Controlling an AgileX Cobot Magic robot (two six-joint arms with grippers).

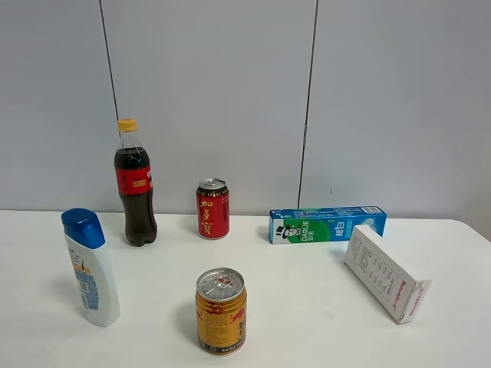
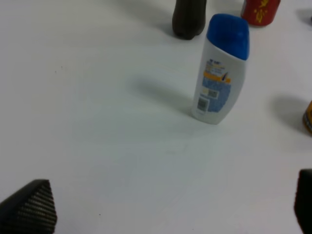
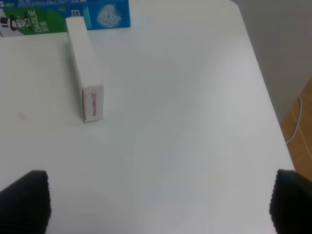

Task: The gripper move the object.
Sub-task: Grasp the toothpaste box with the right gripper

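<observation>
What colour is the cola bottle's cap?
Yellow; the cap shows best in the exterior high view.

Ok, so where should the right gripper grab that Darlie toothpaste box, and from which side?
Probably mid-length on the Darlie toothpaste box, coming from above with the right gripper closing front to back. It lies lengthwise, long and slim, and the white box crowds its right end, so the middle looks freer.

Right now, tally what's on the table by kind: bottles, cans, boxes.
Bottles: 2 (cola bottle, shampoo bottle)
Cans: 2 (red can, gold can)
Boxes: 2 (DARLIE toothpaste box, white box)
Total: 6
</observation>
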